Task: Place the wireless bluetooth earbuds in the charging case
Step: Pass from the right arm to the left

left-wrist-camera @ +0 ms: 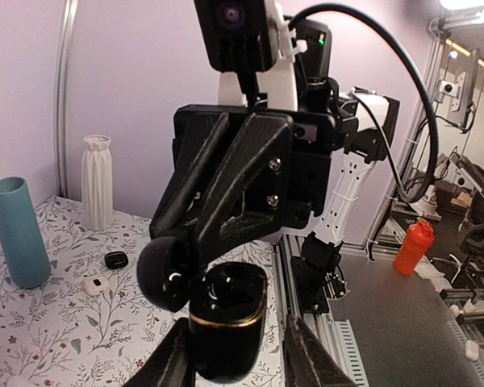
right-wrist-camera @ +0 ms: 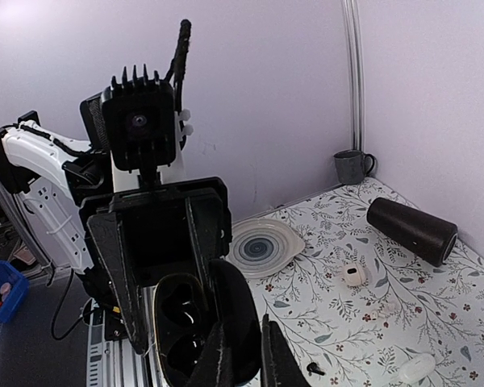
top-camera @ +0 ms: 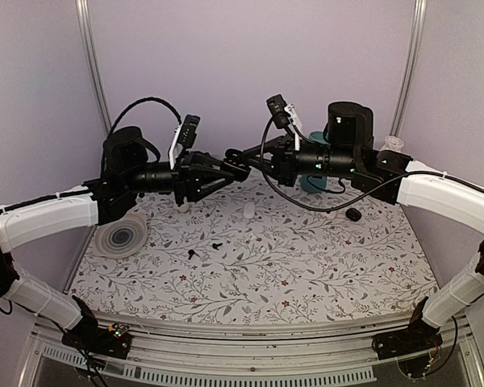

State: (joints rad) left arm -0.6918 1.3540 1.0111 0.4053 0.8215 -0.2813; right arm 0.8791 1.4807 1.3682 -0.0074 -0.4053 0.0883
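Closing on the charging case (left-wrist-camera: 226,322) aloft over the far worktop (top-camera: 306,274) with the left fingers (left-wrist-camera: 171,363); pinching its open lid (left-wrist-camera: 168,270) with the right fingers (right-wrist-camera: 272,364), shut tight. Leaving both earbuds (top-camera: 216,243) lying below, nearer and slightly left, likely closer to the left arm (top-camera: 48,214).

The charging case (left-wrist-camera: 226,347) is smooth, glossy black plastic, ringed by a thin, bright gold metallic band (left-wrist-camera: 226,320). Above the case, the right gripper (left-wrist-camera: 176,246) is matt black plastic, faintly ridged, with shiny metal screw heads (left-wrist-camera: 273,164). Below the case, the table cover (left-wrist-camera: 56,322) looks matt, with a leaf print. Left of the case, the teal vase (left-wrist-camera: 20,234) is smooth and matt, and the white vase (left-wrist-camera: 97,181) is ribbed.
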